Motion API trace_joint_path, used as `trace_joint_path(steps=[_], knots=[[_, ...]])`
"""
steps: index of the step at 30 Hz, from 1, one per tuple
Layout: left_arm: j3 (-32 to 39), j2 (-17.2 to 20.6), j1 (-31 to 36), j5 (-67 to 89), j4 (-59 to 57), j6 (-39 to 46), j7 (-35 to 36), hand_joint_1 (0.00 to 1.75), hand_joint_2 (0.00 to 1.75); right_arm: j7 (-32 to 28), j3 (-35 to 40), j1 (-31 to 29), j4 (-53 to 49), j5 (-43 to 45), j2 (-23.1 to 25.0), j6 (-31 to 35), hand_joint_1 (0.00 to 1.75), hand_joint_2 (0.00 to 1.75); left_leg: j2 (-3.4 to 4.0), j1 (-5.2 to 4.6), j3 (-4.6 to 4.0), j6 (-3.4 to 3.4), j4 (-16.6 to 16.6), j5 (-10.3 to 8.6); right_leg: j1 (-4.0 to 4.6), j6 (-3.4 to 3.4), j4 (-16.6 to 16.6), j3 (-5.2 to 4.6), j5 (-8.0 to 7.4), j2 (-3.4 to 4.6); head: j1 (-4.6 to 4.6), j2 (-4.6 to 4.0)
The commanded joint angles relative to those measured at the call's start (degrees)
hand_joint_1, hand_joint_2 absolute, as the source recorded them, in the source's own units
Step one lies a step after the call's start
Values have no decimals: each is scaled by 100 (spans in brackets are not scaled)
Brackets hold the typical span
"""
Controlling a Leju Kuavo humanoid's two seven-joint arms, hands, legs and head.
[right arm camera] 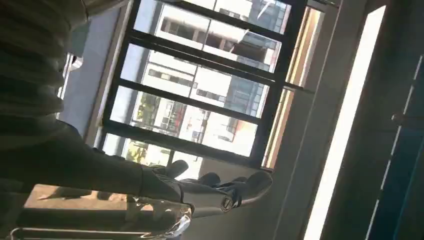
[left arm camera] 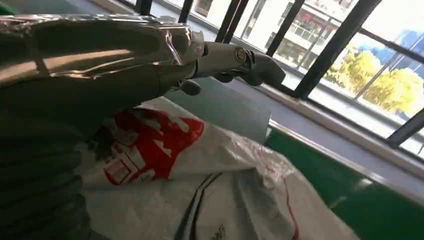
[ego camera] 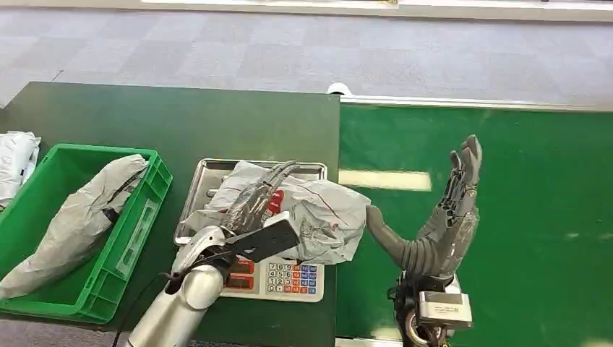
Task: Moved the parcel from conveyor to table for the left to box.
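Grey film parcel [ego camera: 311,210] lies on the scale tray [ego camera: 209,170], at 9 o'clock from the right hand [ego camera: 444,220], which is empty, fingers spread. Left hand [ego camera: 253,206] rests flat on it, grip uncertain. Judged soft, light, slippery: gather a fold.

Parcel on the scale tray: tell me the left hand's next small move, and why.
Probably close the left hand on the grey parcel. Its fingers already lie across the parcel on the scale's steel tray, the right hand is open and clear over the green conveyor, and the green crate waits alongside.
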State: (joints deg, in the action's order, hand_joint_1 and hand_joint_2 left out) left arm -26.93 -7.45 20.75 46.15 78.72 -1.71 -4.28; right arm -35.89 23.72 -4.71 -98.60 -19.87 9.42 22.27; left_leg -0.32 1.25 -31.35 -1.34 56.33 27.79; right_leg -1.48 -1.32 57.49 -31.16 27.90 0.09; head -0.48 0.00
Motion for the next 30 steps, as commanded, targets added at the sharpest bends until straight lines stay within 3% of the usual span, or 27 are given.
trace_joint_path(steps=[1,6,7,15,21,30], knots=[[-792,-133,1084,297,-2710,-369,-26,73,175,209,296,-197,-24,-77,-253,233,0,175,-14,-1,-3,11,-7,-13,2,10,-10,6,-9,-19,0,0],[-791,-135,1092,297,-2709,-369,-28,73,175,203,296,-192,-4,-70,-264,234,0,175,-3,0,-3,12,-6,-10,4,10,-8,3,-12,-8,-2,0],[-795,-127,1093,294,-2699,-374,-33,166,175,201,298,-197,12,-68,-267,239,0,175,-2,0,-1,10,-6,-9,3,8,-8,5,-11,-6,0,0],[-588,-154,1118,-222,-2729,-636,-281,169,175,236,298,-78,-21,-85,-306,423,0,175,0,-3,13,9,-6,-8,0,4,-6,23,-9,-4,0,0],[-95,-110,838,-993,-1958,-34,-587,171,175,400,299,-28,-17,-70,-329,459,0,175,11,-2,18,14,-15,-16,2,11,-14,25,-19,4,0,0],[-119,-59,803,-1041,-1811,-49,-570,169,175,402,298,-27,-6,-70,-327,466,0,175,6,-1,13,9,-3,-6,1,4,-3,20,-7,3,-2,0]])
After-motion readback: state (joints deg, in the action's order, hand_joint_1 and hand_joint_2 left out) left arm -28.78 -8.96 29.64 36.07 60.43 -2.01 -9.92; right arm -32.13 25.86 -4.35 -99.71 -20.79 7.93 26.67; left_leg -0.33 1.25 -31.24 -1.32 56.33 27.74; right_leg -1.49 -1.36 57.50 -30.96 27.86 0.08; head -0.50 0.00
